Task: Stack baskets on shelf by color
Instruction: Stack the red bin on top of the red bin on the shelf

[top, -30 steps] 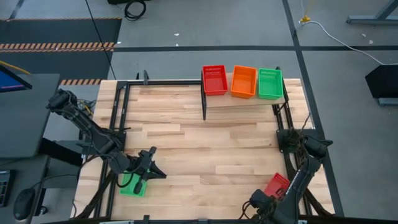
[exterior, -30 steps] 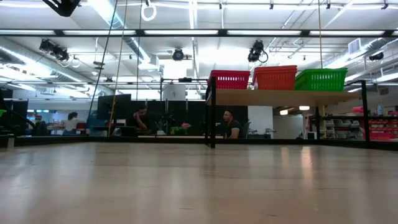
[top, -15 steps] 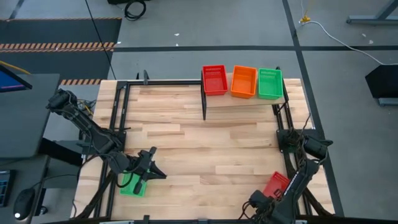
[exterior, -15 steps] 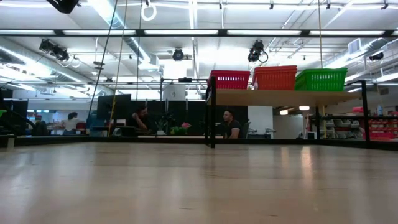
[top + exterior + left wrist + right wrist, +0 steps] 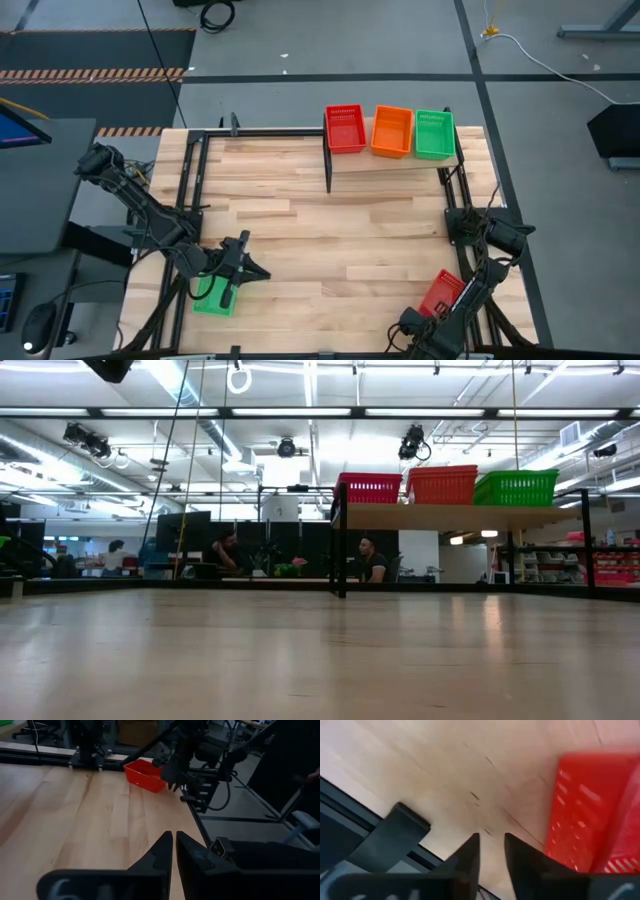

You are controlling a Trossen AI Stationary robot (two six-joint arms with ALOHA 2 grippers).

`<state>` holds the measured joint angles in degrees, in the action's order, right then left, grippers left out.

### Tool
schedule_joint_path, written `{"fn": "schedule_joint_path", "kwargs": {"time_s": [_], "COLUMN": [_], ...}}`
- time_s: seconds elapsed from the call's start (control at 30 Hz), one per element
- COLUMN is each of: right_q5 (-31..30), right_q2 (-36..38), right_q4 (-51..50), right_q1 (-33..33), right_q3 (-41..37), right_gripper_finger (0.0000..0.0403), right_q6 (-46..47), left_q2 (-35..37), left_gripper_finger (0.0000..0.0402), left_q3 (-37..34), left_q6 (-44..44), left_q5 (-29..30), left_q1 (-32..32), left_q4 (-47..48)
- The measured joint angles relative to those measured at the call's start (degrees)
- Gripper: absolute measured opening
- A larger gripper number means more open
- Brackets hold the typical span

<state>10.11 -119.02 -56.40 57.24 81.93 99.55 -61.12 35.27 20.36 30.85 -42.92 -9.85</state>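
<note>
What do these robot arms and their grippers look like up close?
Both arms are dark, nearly black, built of slim jointed segments with thin cables alongside. The left gripper ends in two black, flat fingers tapering to points, above a dark plate with a pale marking. The right gripper has the same pair of dark, wedge-shaped fingers.

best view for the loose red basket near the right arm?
Left wrist view: the red basket shows whole on the table, right gripper beside it. High view has it partly under the arm. Right wrist view is close and cropped. Low view misses it.
</note>
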Motion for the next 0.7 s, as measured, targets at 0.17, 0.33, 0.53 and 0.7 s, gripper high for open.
{"fn": "schedule_joint_path", "kwargs": {"time_s": [0.17,0.33,0.53,0.7], "right_q5": [0.86,1.55,1.23,-3.04], "right_q2": [0.0,0.0,0.0,0.0], "right_q4": [-0.06,-2.28,-10.89,-18.54], "right_q1": [-1.58,-5.03,-10.2,-14.9], "right_q3": [0.49,2.24,6.86,13.06], "right_gripper_finger": [0.001,0.0009,0.0006,0.0004], "right_q6": [-4.63,-10.48,-19.7,-26.73], "left_q2": [0.0,0.0,0.0,0.0], "left_gripper_finger": [0.0029,0.0033,0.0034,0.0031], "left_q3": [0.0,0.0,0.0,0.0], "left_q6": [-0.04,-0.07,-0.17,-0.17], "left_q5": [0.0,0.0,0.0,-0.02], "left_q1": [0.0,0.0,0.0,0.0], "left_q4": [-0.02,-0.26,-0.82,-0.87]}}
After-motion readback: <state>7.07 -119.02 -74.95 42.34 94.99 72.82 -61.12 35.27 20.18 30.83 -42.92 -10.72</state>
